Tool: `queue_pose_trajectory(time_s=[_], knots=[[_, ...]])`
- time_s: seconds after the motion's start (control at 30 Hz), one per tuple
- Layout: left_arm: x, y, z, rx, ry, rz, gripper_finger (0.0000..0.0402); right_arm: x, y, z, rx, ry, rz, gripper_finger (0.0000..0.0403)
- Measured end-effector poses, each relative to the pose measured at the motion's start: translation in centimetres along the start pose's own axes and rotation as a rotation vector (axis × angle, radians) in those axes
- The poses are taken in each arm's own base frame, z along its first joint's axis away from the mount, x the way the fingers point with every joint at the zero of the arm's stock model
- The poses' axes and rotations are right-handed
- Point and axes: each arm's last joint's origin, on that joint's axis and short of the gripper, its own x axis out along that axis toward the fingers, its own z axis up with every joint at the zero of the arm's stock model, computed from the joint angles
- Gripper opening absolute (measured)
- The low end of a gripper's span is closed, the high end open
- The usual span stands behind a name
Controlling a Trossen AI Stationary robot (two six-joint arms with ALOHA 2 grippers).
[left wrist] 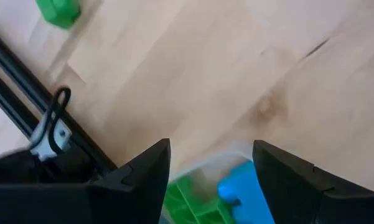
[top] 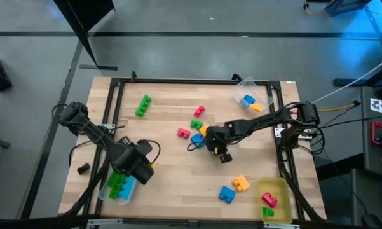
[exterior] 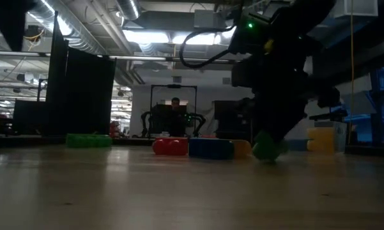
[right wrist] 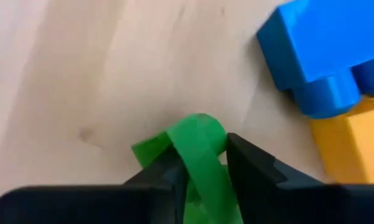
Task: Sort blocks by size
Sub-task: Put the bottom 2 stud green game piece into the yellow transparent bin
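Note:
Blocks lie scattered mid-table: a long green one (top: 143,105), red ones (top: 199,111) (top: 183,133), a green one (top: 196,124), a blue one (right wrist: 323,56) beside an orange one (right wrist: 355,143). My right gripper (top: 211,145) reaches in from the right and is shut on a small green block (right wrist: 196,155). My left gripper (left wrist: 211,171) hangs open above a clear tray (top: 108,191) at the near left, which holds green (left wrist: 187,199) and blue (left wrist: 243,190) blocks. My right gripper pinches the small green block (right wrist: 202,165) between its two fingers, coming from above at a slant. The block sits tilted in the hold, and in the low view its lower end (exterior: 268,152) is down at the table top.
A yellow tray (top: 281,187) at the near right holds a red and a green block. A clear tray (top: 241,89) at the far right holds blue and orange blocks. A blue block (top: 227,194) and an orange block (top: 241,183) lie near the front. A black frame (top: 178,81) rims the table.

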Motion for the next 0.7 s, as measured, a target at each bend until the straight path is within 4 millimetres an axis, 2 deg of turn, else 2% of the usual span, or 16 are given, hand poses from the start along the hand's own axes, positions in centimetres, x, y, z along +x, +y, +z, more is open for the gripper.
queue_pose_trajectory(time_s=[0.17,0.37,0.53,0.7], knots=[[0.5,0.5,1.6,0.058,-0.005,0.02,0.0214,-1.6,0.1,1.8,0.028,0.01,0.088,0.0072],[1.2,1.3,4.0,0.121,-0.052,0.069,0.0214,-4.2,0.3,3.7,0.11,0.059,0.189,0.0009],[1.9,2.3,6.2,0.146,-0.087,0.116,0.0214,-5.8,1.0,5.1,0.098,0.072,0.183,0.0017],[2.5,2.8,7.7,0.181,-0.09,0.109,0.0214,-5.8,1.8,5.3,0.248,0.09,0.164,0.0021]])
